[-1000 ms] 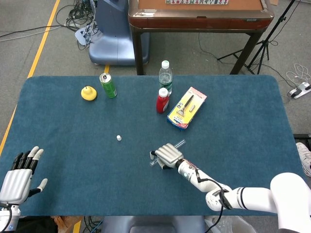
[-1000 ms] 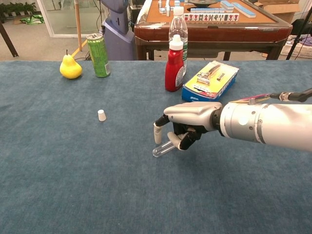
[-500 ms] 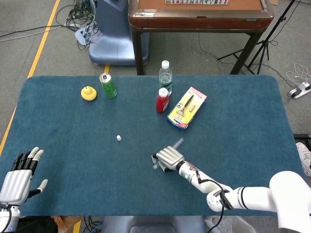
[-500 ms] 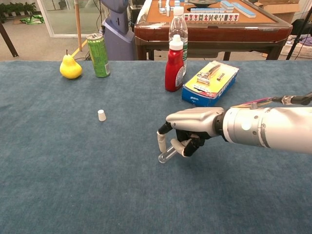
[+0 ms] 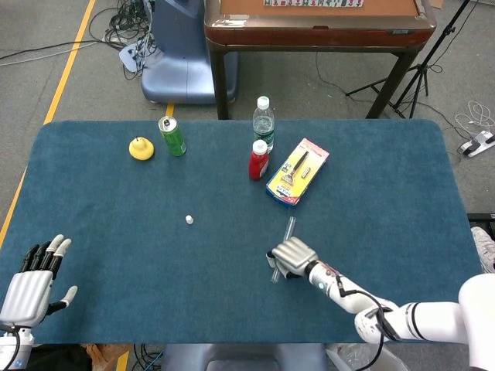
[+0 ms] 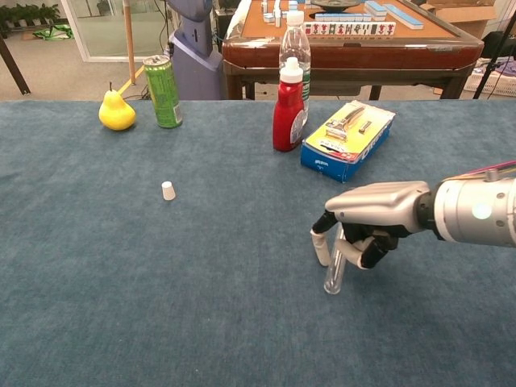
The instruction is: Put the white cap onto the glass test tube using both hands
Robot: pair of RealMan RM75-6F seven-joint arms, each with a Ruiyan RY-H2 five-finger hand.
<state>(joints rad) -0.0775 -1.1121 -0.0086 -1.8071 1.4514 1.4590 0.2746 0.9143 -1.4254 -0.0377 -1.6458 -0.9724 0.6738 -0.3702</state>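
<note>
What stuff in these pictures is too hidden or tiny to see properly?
- Clear glass test tube: the right hand covers its upper part in the chest view, and its middle in the head view.
- Left hand: absent from the chest view; wrist cut by the head view's bottom edge.
- Small white cap: only a dot in the head view.

My work surface was a table covered in blue cloth. Resting directly on it were a white cap, a yellow pear, a green can, a red bottle, a clear water bottle and a blue-and-yellow razor package.
</note>
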